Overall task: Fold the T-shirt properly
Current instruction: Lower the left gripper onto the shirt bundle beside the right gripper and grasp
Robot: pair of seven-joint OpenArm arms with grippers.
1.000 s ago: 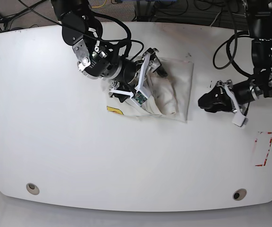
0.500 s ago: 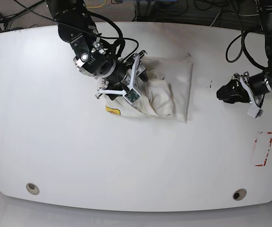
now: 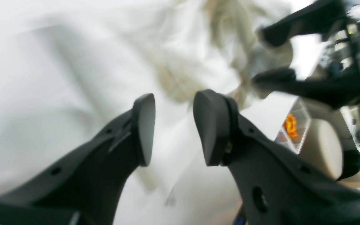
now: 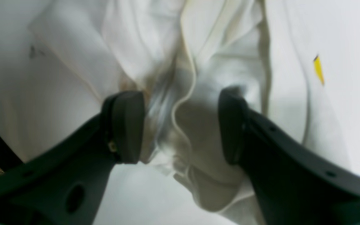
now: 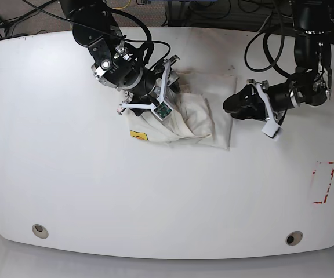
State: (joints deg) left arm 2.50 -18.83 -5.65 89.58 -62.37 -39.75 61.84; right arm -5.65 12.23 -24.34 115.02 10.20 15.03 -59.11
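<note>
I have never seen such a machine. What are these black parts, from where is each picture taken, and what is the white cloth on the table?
The black parts are two robot arms, each ending in a two-fingered gripper. The base picture looks down from above on a white table. On it lies a crumpled cream T-shirt with a small yellow patch at one edge.

The other two pictures come from cameras on the wrists, looking out between the fingers. The right gripper has its jaws apart around a bunched fold of the shirt; I cannot tell whether it really grips it. The left gripper is open and holds nothing; in the base picture it is beside the shirt's edge.
</note>
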